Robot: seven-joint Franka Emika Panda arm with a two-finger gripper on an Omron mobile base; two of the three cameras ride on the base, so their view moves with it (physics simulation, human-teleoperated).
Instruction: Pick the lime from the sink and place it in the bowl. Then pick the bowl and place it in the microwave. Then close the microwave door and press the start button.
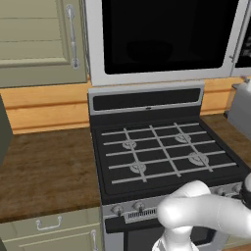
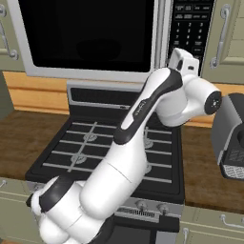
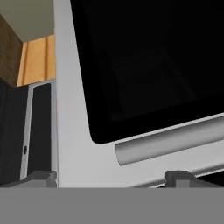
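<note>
Gripper sits with jaws spread wide, holding nothing, right up against the microwave door, its handle bar at about 4 o'clock, so I'd guess it's door-closing time, start button next.

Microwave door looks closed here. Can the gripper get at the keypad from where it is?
Probably yes. The open gripper sits right at the microwave door by its handle bar, and nothing stands between the hand and the keypad beside it.
</note>
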